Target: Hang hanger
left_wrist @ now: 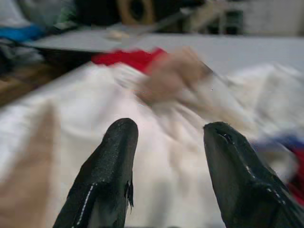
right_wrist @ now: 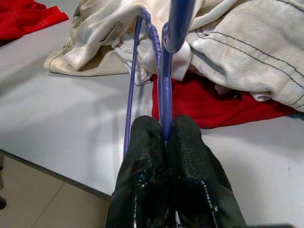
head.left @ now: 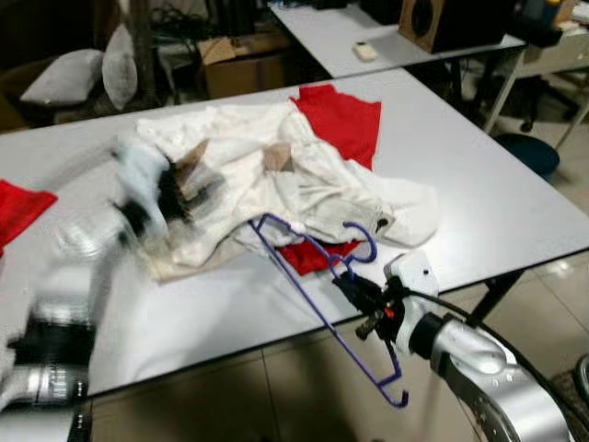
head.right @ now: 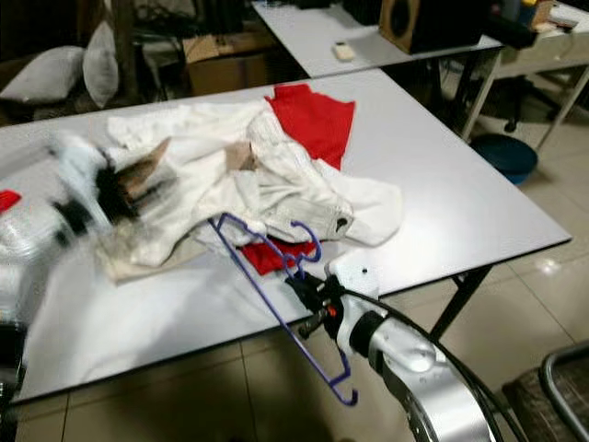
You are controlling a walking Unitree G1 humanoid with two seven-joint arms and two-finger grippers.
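Clearly right gripper [right_wrist: 164,137] fingers clamped on purple hanger [head.left: 317,295]; left gripper [left_wrist: 166,142] fingers apart over white garment [left_wrist: 180,156]

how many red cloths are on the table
3: one red cloth behind the white garment pile, one beneath its front by the hanger, one at the table's left edge. More may be hidden.

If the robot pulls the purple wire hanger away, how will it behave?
The thin purple wire hanger probably stays stiff and light: it keeps its shape, clamped in the right gripper. Its far end sits under the white crumpled garment, so pulling may drag that floppy cloth along.
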